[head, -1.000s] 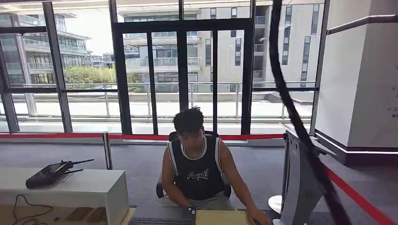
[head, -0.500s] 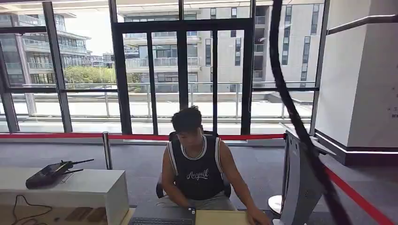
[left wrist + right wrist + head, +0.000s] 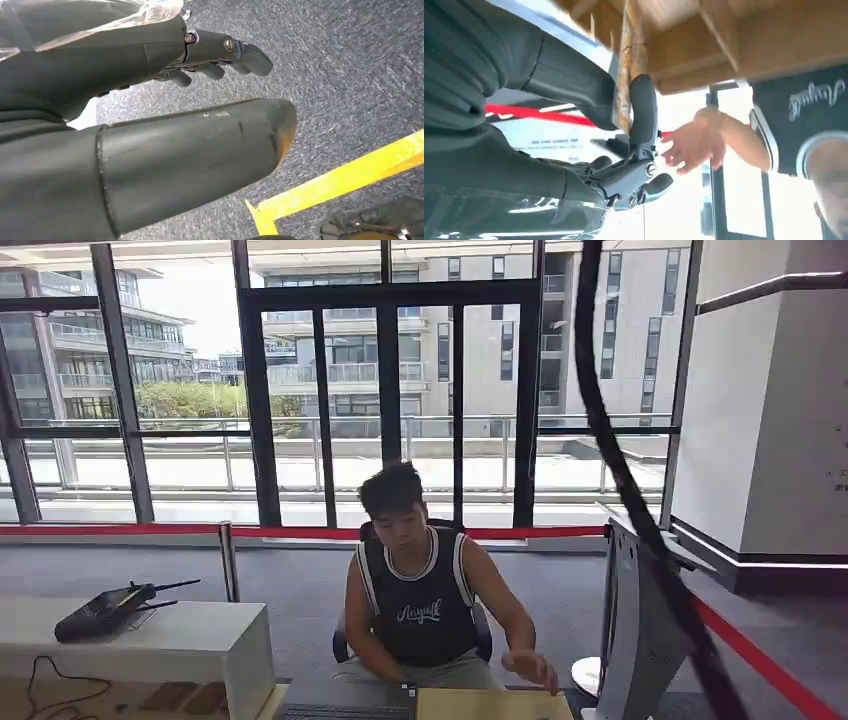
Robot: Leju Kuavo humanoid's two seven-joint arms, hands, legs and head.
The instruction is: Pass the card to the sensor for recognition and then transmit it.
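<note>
In the right wrist view my right hand (image 3: 624,150) pinches the card (image 3: 625,60), a thin brownish card seen edge-on, between the thick thumb and a dark finger (image 3: 644,110). A person's open hand (image 3: 691,145) reaches toward the card and stops a little short of it. In the head view the same person (image 3: 418,590), in a dark sleeveless top, sits behind the desk (image 3: 480,705) with one hand (image 3: 530,668) raised over it. My left hand (image 3: 200,55) hangs over grey carpet with its fingers loosely apart, holding nothing.
A grey upright stand (image 3: 640,630) rises at the right of the desk, and a keyboard (image 3: 345,711) lies on the desk's near edge. A white counter (image 3: 190,645) at the left carries a black device (image 3: 105,610). Red barrier tape (image 3: 770,665) runs behind. Yellow floor tape (image 3: 340,180) crosses the carpet.
The person has lifted their head and raised their hand off the desk, drawing it back.
</note>
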